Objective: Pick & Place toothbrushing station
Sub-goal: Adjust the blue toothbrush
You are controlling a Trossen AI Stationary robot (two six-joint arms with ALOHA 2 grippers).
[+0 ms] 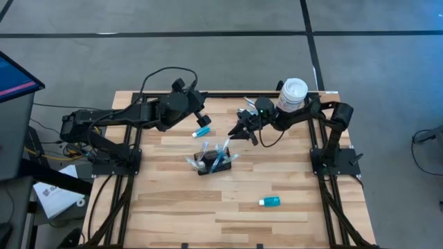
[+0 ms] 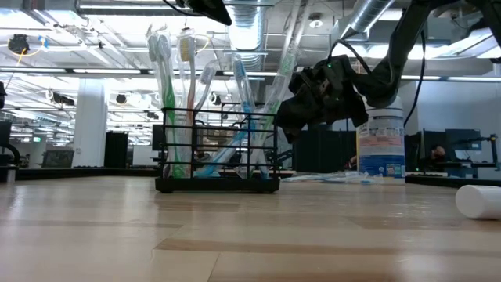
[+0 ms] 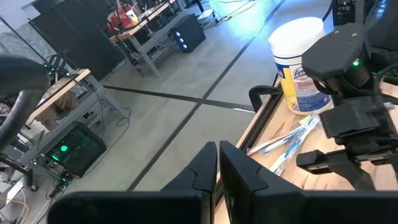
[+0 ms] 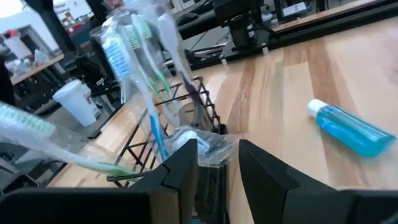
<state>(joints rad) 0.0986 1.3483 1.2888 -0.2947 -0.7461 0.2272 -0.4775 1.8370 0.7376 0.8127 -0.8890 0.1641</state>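
The black wire-mesh holder (image 1: 213,163) stands on its base near the table's middle, with several wrapped toothbrushes upright in it; it also shows in the low view (image 2: 218,149) and the right wrist view (image 4: 186,118). My right gripper (image 1: 242,132) is open, just off the holder's far right side, above table level (image 2: 313,102). In the right wrist view (image 4: 217,163) a clear wrapper end (image 4: 202,144) shows between its fingertips. My left gripper (image 1: 201,117) is shut and empty, beyond the holder's far left side (image 3: 217,171). My right gripper's open fingers stand on either side of a toothbrush's clear wrapper end (image 4: 205,148) at the holder's rim. Whether they touch it, I cannot tell.
A white canister (image 1: 292,93) stands at the far edge by the right arm. A blue bottle (image 1: 201,131) lies below my left gripper, another (image 1: 270,201) near the front right. Loose wrapped toothbrushes (image 3: 289,140) lie near the far edge.
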